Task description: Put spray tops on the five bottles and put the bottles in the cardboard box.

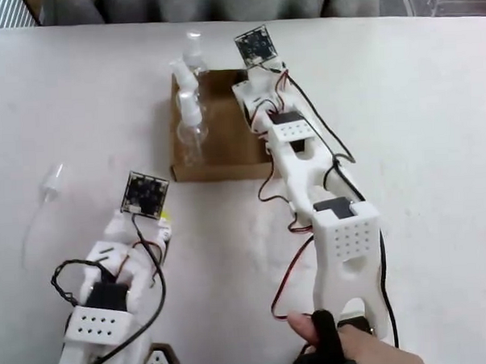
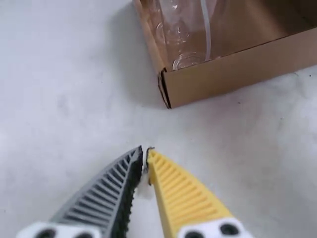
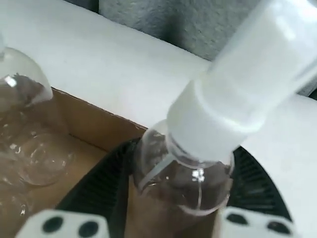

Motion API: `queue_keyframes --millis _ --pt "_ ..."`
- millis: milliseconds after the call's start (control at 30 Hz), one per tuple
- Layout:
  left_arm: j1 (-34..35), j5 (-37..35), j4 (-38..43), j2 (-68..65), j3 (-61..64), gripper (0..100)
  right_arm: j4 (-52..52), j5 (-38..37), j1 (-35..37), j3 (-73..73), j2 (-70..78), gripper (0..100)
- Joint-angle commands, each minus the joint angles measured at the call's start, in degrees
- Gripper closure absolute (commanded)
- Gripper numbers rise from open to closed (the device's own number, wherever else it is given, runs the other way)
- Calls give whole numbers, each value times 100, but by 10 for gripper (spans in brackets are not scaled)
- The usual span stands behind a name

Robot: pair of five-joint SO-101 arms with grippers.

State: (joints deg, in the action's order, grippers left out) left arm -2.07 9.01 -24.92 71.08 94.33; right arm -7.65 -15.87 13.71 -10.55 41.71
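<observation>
upper centre of the high view, the right gripper (image 3: 181,208) is clamping a spray-topped bottle (image 3: 184,181) at the cardboard box (image 1: 218,172), ideally lowering it upright clear of the bottles inside (image 1: 190,124), while the left gripper (image 2: 144,156) is lying with tips together.

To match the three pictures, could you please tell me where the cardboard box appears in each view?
High view: cardboard box, upper middle.
Left wrist view: box beyond the shut left gripper, corner toward it.
Right wrist view: box behind the gripped bottle.
Shared landmark: clear bottles standing inside it.
</observation>
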Motion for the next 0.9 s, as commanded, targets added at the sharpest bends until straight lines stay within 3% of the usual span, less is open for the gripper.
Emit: queue_keyframes --millis 0,867 --pt "-66 44 193 110 -44 980 -4 -105 -48 185 13 729" --pt "-66 44 193 110 -44 980 215 -97 -48 176 -31 724"
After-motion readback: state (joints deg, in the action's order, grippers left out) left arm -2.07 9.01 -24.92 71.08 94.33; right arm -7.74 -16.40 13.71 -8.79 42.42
